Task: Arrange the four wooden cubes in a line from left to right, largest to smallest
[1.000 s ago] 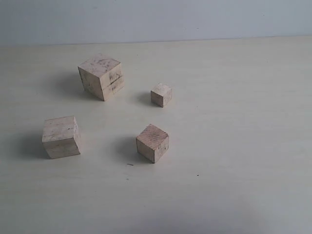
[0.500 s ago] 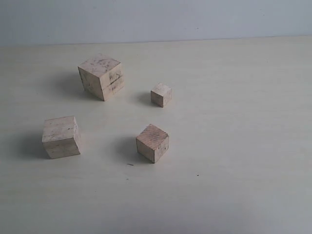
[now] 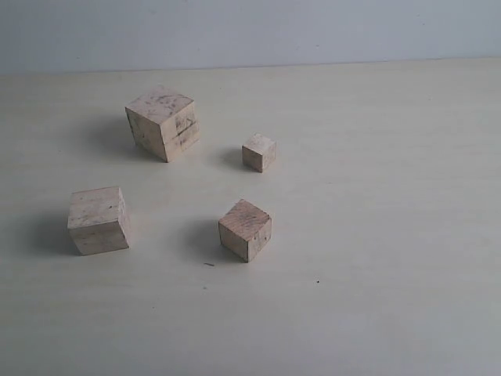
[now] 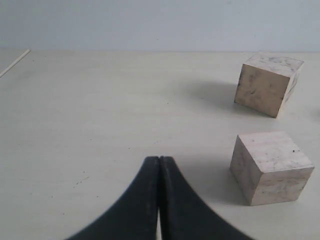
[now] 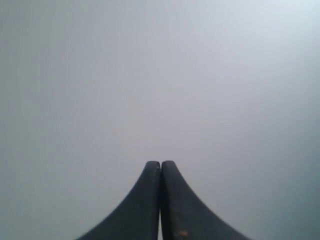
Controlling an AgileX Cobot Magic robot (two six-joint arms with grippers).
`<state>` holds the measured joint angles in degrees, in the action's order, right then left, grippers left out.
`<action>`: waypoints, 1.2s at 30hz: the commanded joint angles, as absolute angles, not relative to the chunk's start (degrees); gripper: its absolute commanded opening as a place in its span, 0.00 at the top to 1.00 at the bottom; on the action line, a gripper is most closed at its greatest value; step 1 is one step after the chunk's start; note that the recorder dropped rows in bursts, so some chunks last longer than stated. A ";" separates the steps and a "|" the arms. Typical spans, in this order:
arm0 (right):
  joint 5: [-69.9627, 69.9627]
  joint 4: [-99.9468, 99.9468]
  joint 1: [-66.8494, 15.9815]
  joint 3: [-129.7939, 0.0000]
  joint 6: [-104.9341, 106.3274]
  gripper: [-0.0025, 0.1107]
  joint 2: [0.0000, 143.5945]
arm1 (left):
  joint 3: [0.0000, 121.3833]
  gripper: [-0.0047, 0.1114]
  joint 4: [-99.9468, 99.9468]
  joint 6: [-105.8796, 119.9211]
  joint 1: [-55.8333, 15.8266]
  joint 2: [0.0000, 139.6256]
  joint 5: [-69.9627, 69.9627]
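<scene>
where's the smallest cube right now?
Exterior view: the smallest cube sits near mid-frame toward the back, right of the largest cube and behind the second-smallest cube, touching neither.

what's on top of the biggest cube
Nothing sits on the biggest cube; its top shows only dark smudges. The table patch beneath and just behind it is hidden.

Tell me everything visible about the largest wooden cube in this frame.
The largest cube is pale, light-brown bare wood, with dark smudges and scuff lines on its top and sides. It stands upright on the table, turned corner-on to the exterior camera, far back and left of centre in that view. Only the table touches it; it stands alone, unheld.
</scene>
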<state>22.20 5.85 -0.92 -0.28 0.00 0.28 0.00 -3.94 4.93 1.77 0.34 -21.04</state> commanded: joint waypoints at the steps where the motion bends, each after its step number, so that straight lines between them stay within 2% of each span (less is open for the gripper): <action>1: 24.97 10.28 -0.70 -2.27 -1.72 0.98 0.00 | 0.00 0.96 -3.82 4.54 2.04 0.00 -20.42; 8: 11.16 13.08 -0.70 -16.17 -7.68 0.98 5.69 | 0.00 0.96 -3.82 4.54 2.04 0.00 -20.42; 16: -2.78 13.08 -1.97 -35.51 -8.13 0.98 30.13 | 0.00 0.96 -3.82 4.54 2.04 0.00 -20.42; 23: -18.21 13.08 -16.88 -53.23 -2.16 0.98 52.90 | 0.00 0.96 -3.82 4.54 2.04 0.00 -20.42; 28: -24.13 14.64 -29.08 -60.61 3.20 0.98 68.33 | 0.00 0.96 -3.82 4.54 2.04 0.00 -20.42; 31: -24.02 16.29 -33.34 -62.69 3.23 0.98 74.38 | 0.00 0.96 -3.82 4.54 2.04 0.00 -20.42; 36: -22.96 16.54 -35.99 -63.27 3.23 0.98 79.73 | 0.00 0.96 -3.82 4.54 2.04 0.00 -20.42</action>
